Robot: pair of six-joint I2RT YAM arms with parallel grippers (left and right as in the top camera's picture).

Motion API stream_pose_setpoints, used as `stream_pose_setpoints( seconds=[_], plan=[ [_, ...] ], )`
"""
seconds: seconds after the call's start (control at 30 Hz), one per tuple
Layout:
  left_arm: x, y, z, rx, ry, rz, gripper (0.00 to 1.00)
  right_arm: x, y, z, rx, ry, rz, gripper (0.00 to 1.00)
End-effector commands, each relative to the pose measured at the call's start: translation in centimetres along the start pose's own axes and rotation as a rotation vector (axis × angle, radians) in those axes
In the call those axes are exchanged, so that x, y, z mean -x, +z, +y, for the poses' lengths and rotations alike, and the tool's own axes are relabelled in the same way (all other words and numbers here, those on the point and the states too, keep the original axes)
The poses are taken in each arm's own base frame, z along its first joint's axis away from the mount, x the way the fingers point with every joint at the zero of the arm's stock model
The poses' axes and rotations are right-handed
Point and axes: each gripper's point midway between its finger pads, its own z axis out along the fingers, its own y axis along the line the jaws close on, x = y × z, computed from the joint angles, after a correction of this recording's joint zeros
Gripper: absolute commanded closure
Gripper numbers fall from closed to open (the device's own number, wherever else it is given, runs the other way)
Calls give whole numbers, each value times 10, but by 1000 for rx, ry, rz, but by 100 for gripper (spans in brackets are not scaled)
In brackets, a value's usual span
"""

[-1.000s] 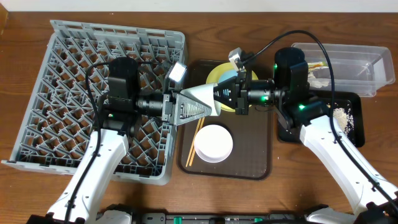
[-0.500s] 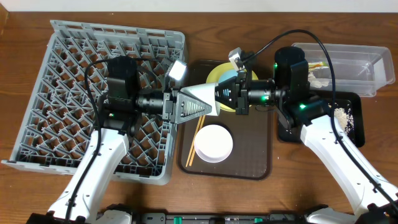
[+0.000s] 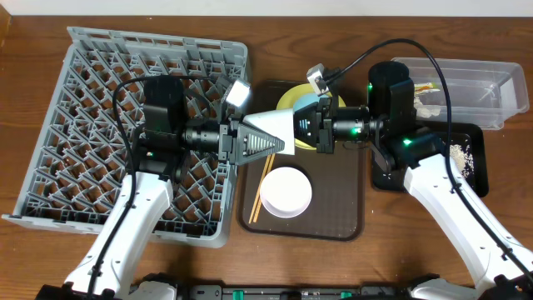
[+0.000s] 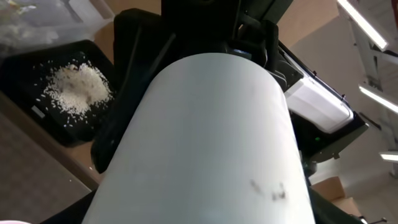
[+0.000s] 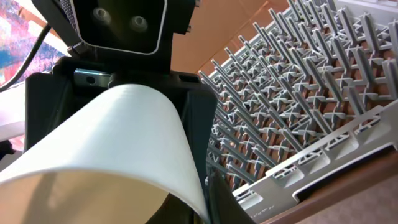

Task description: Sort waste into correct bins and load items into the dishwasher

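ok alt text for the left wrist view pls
The curved outer wall of a pale cup fills most of the frame, with the other arm's black housing close behind it. At upper left, beige-white scraps lie in a black tray.

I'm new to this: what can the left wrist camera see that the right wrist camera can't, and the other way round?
Only the left wrist view: the black tray with pale food scraps scattered in it. Only the right wrist view: the grey dish rack with its rows of pegs. Both: the pale cup, close up and filling much of the frame.
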Motion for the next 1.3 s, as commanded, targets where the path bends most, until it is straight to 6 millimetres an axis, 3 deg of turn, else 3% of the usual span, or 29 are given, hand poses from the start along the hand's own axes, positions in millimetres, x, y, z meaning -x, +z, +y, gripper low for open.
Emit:
stream_pose_setpoints(
  seconds=[0.0, 0.23, 0.3, 0.37, 0.5, 0.93, 1.27],
  plan=[
    [8, 1, -5, 13, 89, -16, 45, -7, 0, -10, -15, 31, 13, 94],
    [16, 0, 5, 70, 116, -60, 46, -9, 0, -4, 18, 31, 23, 91],
    [16, 0, 5, 70, 116, -60, 35, -10, 0, -4, 17, 35, 25, 92],
    [16, 0, 5, 70, 116, -60, 34, -11, 0, -5, 16, 40, 28, 99],
    [16, 0, 5, 71, 116, -61, 28, -15, 0, -6, 11, 70, 42, 99],
    [16, 0, 5, 71, 116, -61, 26, -18, -12, 9, 125, 94, 67, 99],
    [19, 0, 3, 68, 141, -64, 22, -24, -13, 7, 121, 135, 82, 99]
  ],
)
